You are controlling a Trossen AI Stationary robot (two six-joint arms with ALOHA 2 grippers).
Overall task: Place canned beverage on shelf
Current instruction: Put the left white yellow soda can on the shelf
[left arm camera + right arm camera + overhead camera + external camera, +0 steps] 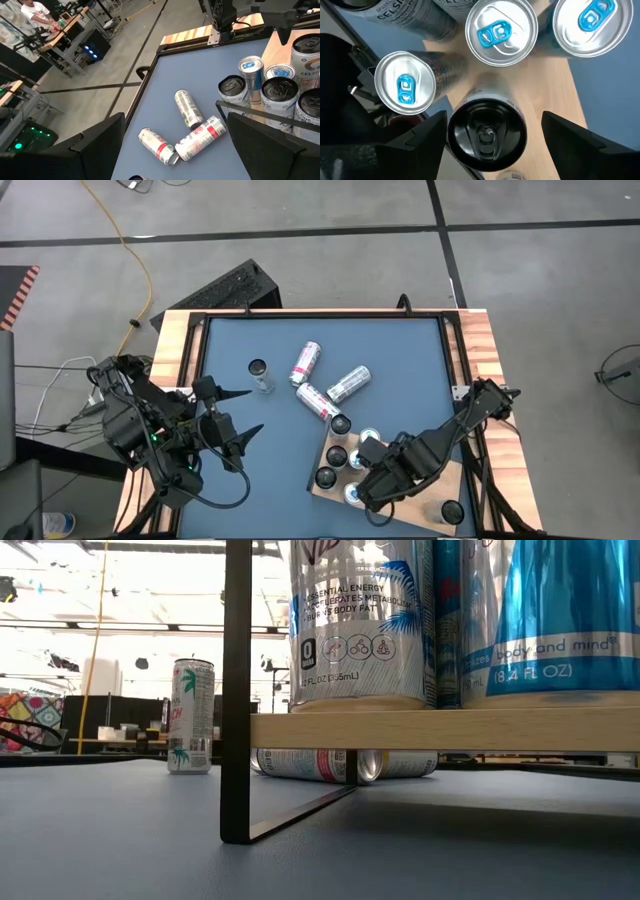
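Note:
The shelf (420, 498) is a light wooden board on a black frame at the table's near right; in the low view its edge (440, 728) shows raised above the tabletop. Several cans stand upright on it, among them a black-topped can (487, 132). My right gripper (494, 120) hangs open over the shelf, pointing down, one finger on each side of that can; whether they touch it cannot be told. Three cans (322, 402) lie on their sides at mid-table, and one can (260, 372) stands upright to their left. My left gripper (238, 436) waits open near the table's left edge.
One lying can (310, 765) reaches under the shelf's far end, beside the black leg (237, 690). Silver, blue-tabbed cans (501, 32) crowd close around the black-topped one. A lone can (453, 512) stands at the shelf's near right corner. Bare tabletop (260, 490) lies between the arms.

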